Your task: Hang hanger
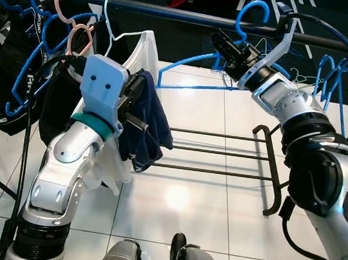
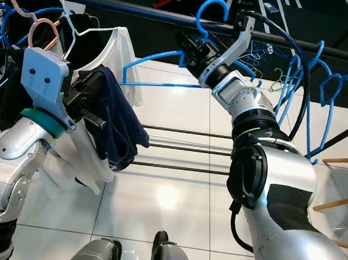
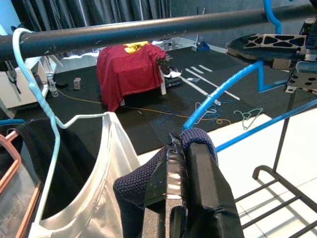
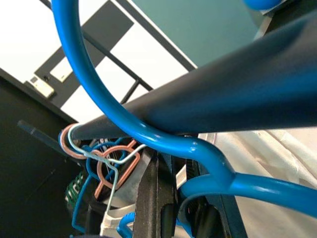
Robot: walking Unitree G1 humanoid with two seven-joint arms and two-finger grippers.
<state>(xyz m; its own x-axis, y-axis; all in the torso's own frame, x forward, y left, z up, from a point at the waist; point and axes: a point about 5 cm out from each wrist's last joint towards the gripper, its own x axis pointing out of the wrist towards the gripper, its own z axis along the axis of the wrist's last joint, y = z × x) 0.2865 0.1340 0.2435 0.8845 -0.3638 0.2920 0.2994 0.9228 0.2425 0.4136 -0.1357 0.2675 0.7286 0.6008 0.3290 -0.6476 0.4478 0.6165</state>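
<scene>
The right gripper (image 1: 220, 42) is up at the black rail (image 1: 171, 12), its fingers clamped on the neck of the blue hanger (image 1: 194, 68), whose hook (image 1: 253, 16) is held at the rail near its middle, not yet hooked over it. The hanger's body slants down toward the left gripper (image 3: 190, 148), whose fingers are clenched on a dark navy cloth (image 1: 148, 119) draped from it, just beside the hanger's lower end. A white top (image 3: 99, 188) hangs on a pale wire hanger (image 3: 37, 94) nearby; more blue hangers (image 2: 310, 86) crowd the rail's far right end, above the white tiled floor (image 1: 187, 197).
</scene>
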